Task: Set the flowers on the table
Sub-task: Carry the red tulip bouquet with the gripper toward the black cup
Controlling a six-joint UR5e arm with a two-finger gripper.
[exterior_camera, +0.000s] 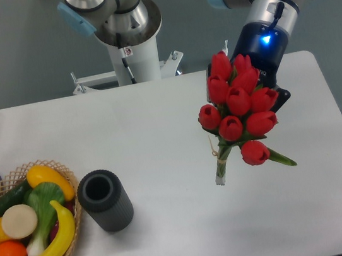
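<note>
Clearly you're handling something light but floppy: the flowers (239, 107), red closed-bud tulips on green tied stems, hang at right of centre above the table (158, 130), heads toward the camera. Take hold at the bound stems, never the buds. The gripper (267, 92) sits partly hidden behind the blooms, holding the bouquet.
</note>
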